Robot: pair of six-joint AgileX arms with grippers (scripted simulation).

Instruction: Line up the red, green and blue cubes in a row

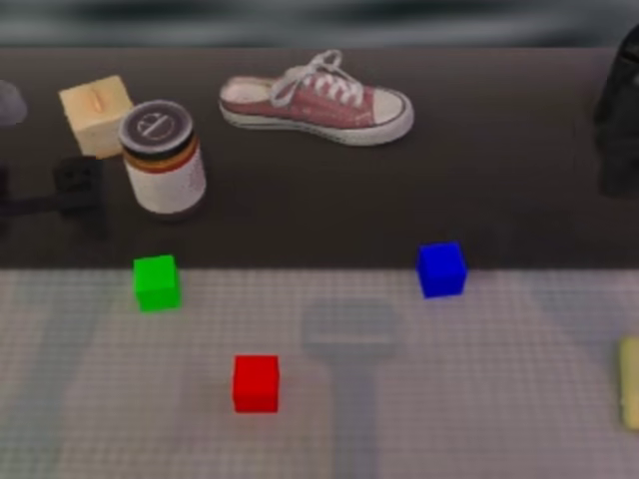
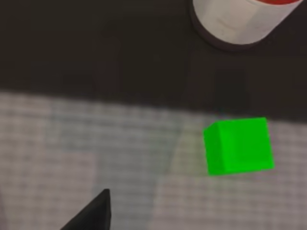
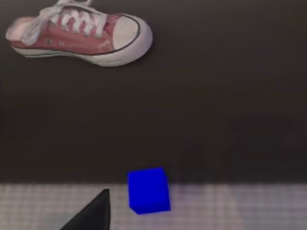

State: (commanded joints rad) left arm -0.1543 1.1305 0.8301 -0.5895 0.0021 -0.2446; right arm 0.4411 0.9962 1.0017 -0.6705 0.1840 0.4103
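The green cube sits at the left, on the far strip of the pale mat. At the same depth, right of centre, is the blue cube. The red cube lies nearer the front, between them and closer to the green one. All three stand apart. Both grippers show in part in the top view. The left wrist view shows one dark fingertip of my left gripper, open and empty, short of the green cube. In the right wrist view a fingertip of my open right gripper is beside the blue cube.
On the dark table at the back stand a jar, a beige block with an orange mark and a pink sneaker. My left gripper is at the left, my right gripper at the right edge, and something yellow at the right.
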